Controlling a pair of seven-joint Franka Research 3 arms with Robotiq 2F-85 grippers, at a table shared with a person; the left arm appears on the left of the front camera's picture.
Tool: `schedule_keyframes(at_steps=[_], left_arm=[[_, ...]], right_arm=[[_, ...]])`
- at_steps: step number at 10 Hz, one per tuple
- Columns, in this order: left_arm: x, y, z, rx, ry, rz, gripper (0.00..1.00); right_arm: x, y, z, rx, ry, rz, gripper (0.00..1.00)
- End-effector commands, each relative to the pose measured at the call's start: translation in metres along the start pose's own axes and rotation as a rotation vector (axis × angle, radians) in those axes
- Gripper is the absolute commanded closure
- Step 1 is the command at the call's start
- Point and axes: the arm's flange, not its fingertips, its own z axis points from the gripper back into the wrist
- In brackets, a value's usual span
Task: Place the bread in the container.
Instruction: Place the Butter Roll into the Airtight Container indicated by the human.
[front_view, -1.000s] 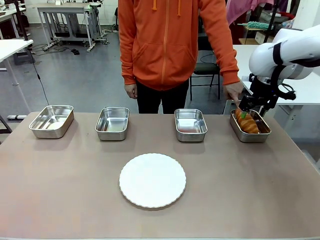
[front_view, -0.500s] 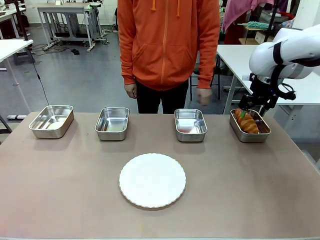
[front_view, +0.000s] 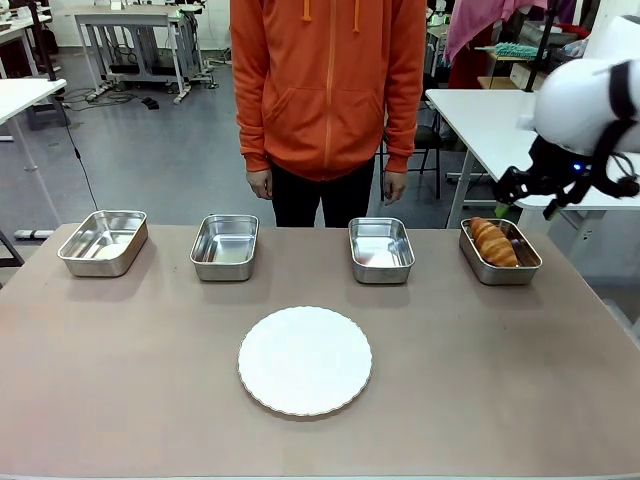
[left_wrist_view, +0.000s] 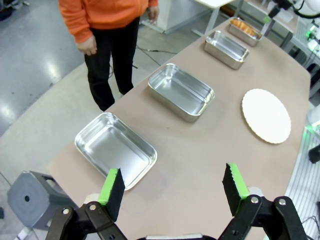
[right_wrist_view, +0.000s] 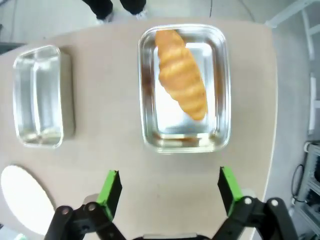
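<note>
The brown table (front_view: 150, 400) fills the lower half of the front view, and the person in an orange hoodie (front_view: 328, 85) stands at its far edge, top centre, both hands hanging at their sides. My right arm (front_view: 590, 105) comes in at the upper right of that view, its white shell above the table's right end. The round white plate (front_view: 305, 360) sits in the middle of the table, nearer my side. Four steel pans stand in a row along the far edge: one at the far left (front_view: 103, 241), one left of centre (front_view: 225, 246), one right of centre (front_view: 381, 249), and the container (front_view: 499, 251) at the far right. The bread (front_view: 494, 241) lies inside that container, slanting along its length; from my right wrist it runs from the pan's upper left toward its lower right, and nothing of mine touches it. My right gripper (right_wrist_view: 170, 192) hangs above the table just short of the container in the lower part of the wrist view, jaws spread wide with nothing between the green pads. My left gripper (left_wrist_view: 173, 186) is likewise spread and empty, at the bottom of its wrist view, over the table beside the nearest pan, with the other pans trailing off toward the upper right.
</note>
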Motion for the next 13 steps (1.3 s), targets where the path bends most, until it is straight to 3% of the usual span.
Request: schedule_keyframes(at_steps=[1, 5, 8, 9, 13], left_arm=[[0.0, -0.001, 0.0, -0.008, -0.006, -0.007, 0.0], [0.0, -0.001, 0.0, -0.008, -0.006, -0.007, 0.0], [0.0, -0.001, 0.0, -0.008, -0.006, -0.007, 0.0], [0.0, -0.001, 0.0, -0.008, -0.006, -0.007, 0.0], [0.0, -0.001, 0.0, -0.008, -0.006, -0.007, 0.0]], right_arm=[[-0.063, 0.007, 0.003, 0.0, -0.071, -0.005, 0.0], [-0.127, 0.018, -0.015, 0.014, -0.033, 0.083, 0.0], [-0.125, 0.018, -0.024, 0.028, -0.03, 0.166, 0.0], [-0.116, 0.025, -0.014, 0.01, -0.014, 0.077, 0.0], [-0.116, 0.025, -0.014, 0.01, -0.014, 0.077, 0.0]])
